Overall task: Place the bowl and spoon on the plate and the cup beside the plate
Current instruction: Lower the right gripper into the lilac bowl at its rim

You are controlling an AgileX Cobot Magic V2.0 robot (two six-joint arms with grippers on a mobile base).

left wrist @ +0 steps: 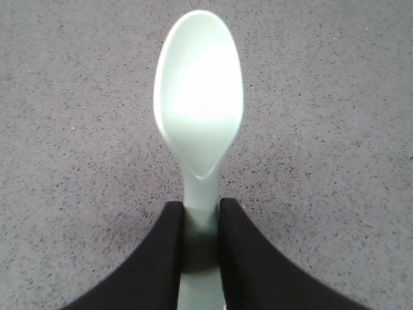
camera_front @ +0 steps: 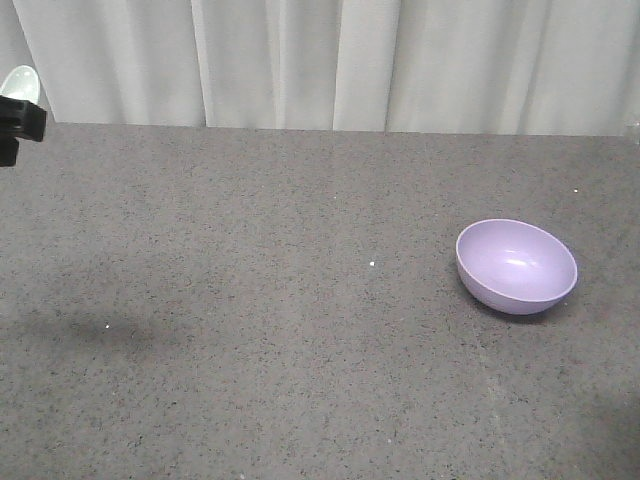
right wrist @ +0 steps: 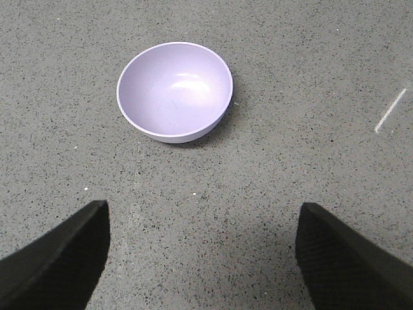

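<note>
A grey speckled tabletop (camera_front: pixel 250 330) fills the scene, with pale curtains (camera_front: pixel 300 60) hanging behind its far edge. Only one of the task's things rests on it: the bowl (camera_front: pixel 516 266), lavender, mouth up and empty, standing toward the right side. Neither the plate nor the cup shows in any view, so we cannot say where they are.

Our left claw (left wrist: pixel 200 226) is closed narrow on the spoon (left wrist: pixel 199 97), gripping the handle just below the scoop. The spoon's long axis runs straight out along the claw's own line, scoop forward and its hollow facing the wrist camera. In the front view that claw sits at the far left edge, raised and well apart from the bowl.

Our right claw (right wrist: pixel 203 210) is spread wide and holds nothing. The bowl lies straight ahead of it, a little left of the midline between the fingers, with bare tabletop between. We judge the right arm much the nearer, so the bowl falls to it: a forward reach, shifted slightly left, to take the rim. Being round, the bowl has no long axis to line up with. The spoon, we judge, must wait for a plate.
</note>
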